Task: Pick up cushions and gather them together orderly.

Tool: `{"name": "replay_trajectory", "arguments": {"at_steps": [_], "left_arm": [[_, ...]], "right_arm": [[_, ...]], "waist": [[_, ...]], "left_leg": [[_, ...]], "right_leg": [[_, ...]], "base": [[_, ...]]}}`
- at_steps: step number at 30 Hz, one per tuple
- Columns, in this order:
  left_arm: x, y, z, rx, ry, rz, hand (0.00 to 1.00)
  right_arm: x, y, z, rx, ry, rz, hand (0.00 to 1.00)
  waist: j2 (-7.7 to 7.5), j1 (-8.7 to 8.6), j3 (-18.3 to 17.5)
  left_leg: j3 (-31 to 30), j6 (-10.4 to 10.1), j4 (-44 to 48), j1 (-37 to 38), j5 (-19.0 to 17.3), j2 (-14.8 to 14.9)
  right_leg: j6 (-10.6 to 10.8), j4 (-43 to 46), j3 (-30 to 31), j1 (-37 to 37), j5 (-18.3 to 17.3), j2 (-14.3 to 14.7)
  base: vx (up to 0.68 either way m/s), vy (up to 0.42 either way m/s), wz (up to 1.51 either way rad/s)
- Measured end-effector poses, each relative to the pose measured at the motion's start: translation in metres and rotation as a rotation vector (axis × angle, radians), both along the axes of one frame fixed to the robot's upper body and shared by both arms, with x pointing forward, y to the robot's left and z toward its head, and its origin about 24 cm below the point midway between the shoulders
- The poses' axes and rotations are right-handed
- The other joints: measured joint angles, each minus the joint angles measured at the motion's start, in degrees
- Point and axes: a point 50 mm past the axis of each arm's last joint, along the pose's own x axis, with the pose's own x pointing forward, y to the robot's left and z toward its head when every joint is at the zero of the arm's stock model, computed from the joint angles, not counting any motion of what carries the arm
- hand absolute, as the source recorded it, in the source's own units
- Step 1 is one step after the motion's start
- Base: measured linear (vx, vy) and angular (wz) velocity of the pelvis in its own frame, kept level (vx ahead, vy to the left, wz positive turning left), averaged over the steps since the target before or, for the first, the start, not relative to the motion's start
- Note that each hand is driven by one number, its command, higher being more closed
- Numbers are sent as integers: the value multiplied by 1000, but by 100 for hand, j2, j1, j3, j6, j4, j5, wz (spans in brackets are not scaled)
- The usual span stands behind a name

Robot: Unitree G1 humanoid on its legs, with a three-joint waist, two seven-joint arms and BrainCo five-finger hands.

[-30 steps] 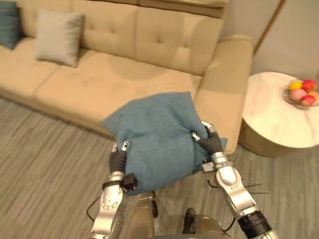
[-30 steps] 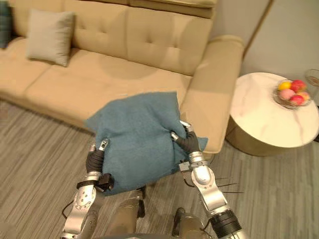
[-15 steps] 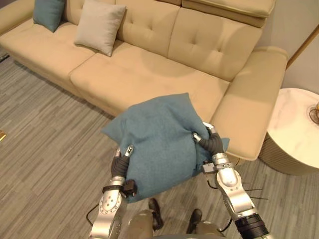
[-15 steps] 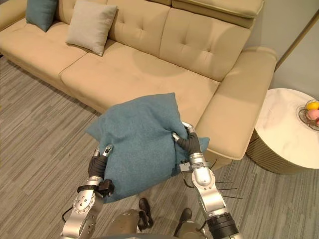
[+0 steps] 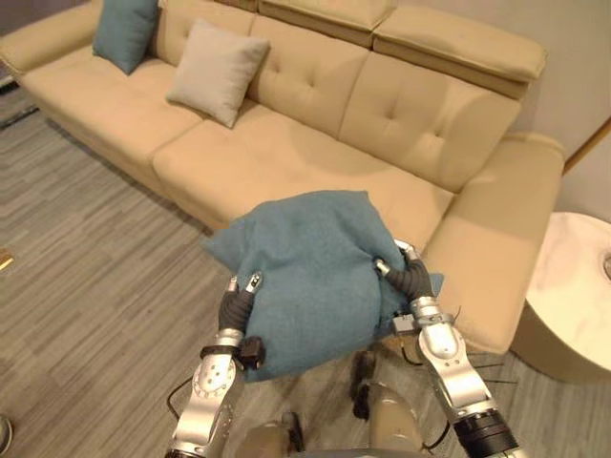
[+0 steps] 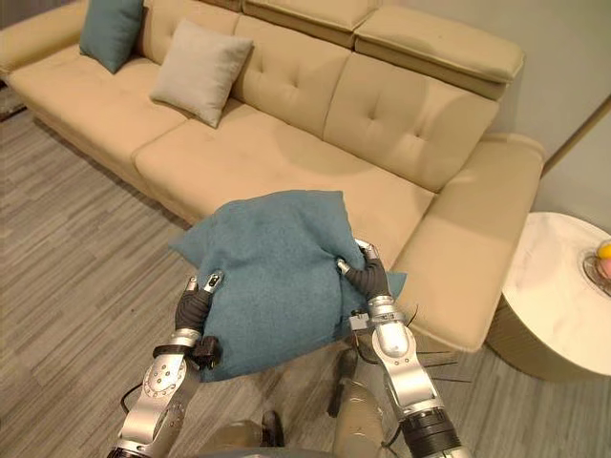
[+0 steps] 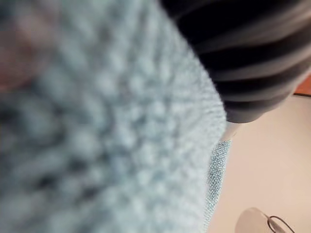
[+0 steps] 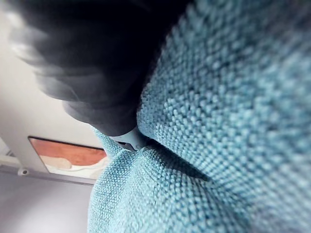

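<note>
A big teal cushion [image 5: 315, 267] hangs in the air in front of the sofa [image 5: 286, 157], squeezed between my two hands. My left hand [image 5: 235, 303] presses its lower left side and my right hand [image 5: 408, 277] digs into its right side. The fingers of both are closed on the fabric [image 8: 218, 121]. On the sofa seat a beige cushion [image 5: 217, 69] leans against the backrest. A smaller teal cushion [image 5: 126, 31] stands to its left near the far armrest.
The sofa's right armrest [image 5: 506, 239] is just behind my right hand. A round pale marble side table [image 6: 563, 296] stands to the right of it, with a fruit bowl [image 6: 601, 267] at the edge. Grey striped floor [image 5: 86, 248] stretches to the left.
The camera has swung left and up, bringing more of the sofa and the far teal cushion into sight. The held cushion stays between my hands as before.
</note>
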Motion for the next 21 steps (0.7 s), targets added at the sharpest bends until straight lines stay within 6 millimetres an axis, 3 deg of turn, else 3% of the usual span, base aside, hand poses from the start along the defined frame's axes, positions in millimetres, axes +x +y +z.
{"name": "replay_trajectory", "arguments": {"at_steps": [1,2,4,6,8,9,11,12,13,14,15,16,17,18,20,21], "left_arm": [[-5,-2,-4,-14,17,0,100],[-5,-3,-6,-21,27,-1,100],[-6,-3,-15,-20,66,2,100],[-6,-5,-22,-19,97,-4,100],[-5,-9,-21,-35,97,-16,100],[-6,-9,-22,-33,102,-22,100],[-6,-9,-22,-25,104,-25,100],[-6,-9,-22,-23,104,-24,100],[-6,-8,-22,-15,103,-23,100],[-6,-7,-22,-9,102,-24,100],[-6,-7,-22,0,101,-25,100],[-8,-8,-23,-7,103,-23,100],[-9,-8,-23,-8,107,-22,100],[-10,-3,-23,13,106,-18,100],[-11,6,-22,42,104,-10,100],[-12,7,-23,42,107,-2,100]], "right_arm": [[-4,-2,-4,-6,17,-1,100],[-4,-2,-5,-9,26,-2,100],[-4,-3,-6,-16,36,6,100],[-5,-5,-6,-23,37,1,100],[-6,-10,-7,-24,41,-16,100],[-7,-10,-8,-24,45,-17,100],[-8,-10,-9,-24,50,-17,100],[-8,-10,-9,-23,51,-14,100],[-8,-9,-9,-21,52,-10,100],[-8,-8,-9,-20,52,-10,100],[-8,-8,-10,-22,52,-8,100],[-8,-9,-9,-29,52,-5,100],[-8,-9,-11,-28,58,-6,100],[-10,-3,-15,8,77,-10,100],[-11,5,-15,32,76,0,100],[-11,6,-15,33,76,6,100]], "waist": [[262,31,-154],[406,69,-164],[440,178,-156],[403,198,-133],[311,163,-77],[286,174,-64],[253,230,-43],[244,275,-36],[249,326,-38],[252,351,-39],[279,396,-54],[446,420,-140],[486,405,-148],[238,364,-206],[-80,354,-255],[-113,377,-268]], "left_leg": [[72,-340,818,-177,-5,362],[160,-578,1870,-555,215,860],[381,-494,3005,-858,758,1448],[486,-396,3475,-1026,664,1593],[698,-14,3140,-1177,426,1495],[652,62,2776,-1248,380,1408],[259,54,1783,-1421,382,1174],[-172,-119,1069,-1523,486,1032],[-622,-372,375,-1530,678,913],[-804,-478,34,-1508,792,901],[-1092,-519,-633,-1361,1229,930],[-1222,-596,-1034,-1208,1968,1054],[-1232,-655,-929,-1213,2236,1076],[-914,-540,-879,-1098,2052,926],[-194,-295,-918,-892,1900,656],[-24,-231,-900,-830,1857,613]], "right_leg": [[-48,46,-120,37,-3,186],[-259,58,-135,134,2,491],[-439,-80,24,444,-96,904],[-484,-387,253,831,-158,1087],[-445,-803,623,1267,-158,1123],[-393,-939,781,1439,-171,1104],[-306,-1036,1094,1678,-210,1022],[-292,-1060,1304,1769,-214,968],[-283,-1058,1482,1835,-209,933],[-226,-1056,1564,1879,-215,921],[55,-1036,1718,1954,-293,918],[365,-1049,1908,2006,-457,999],[462,-1064,2054,2003,-485,1030],[572,-1069,2186,1934,-440,790],[833,-1075,2429,1812,-411,363],[887,-1079,2475,1761,-354,290]], "base": [[635,-223,-28],[668,-202,-49],[557,-139,-81],[516,-46,-78],[472,-2,-69],[408,53,-77],[373,110,-83],[382,270,-108],[361,303,-115],[321,356,-126],[244,361,-141],[229,401,-146],[199,409,-134],[156,363,-106],[130,272,-113],[85,257,-132]]}}
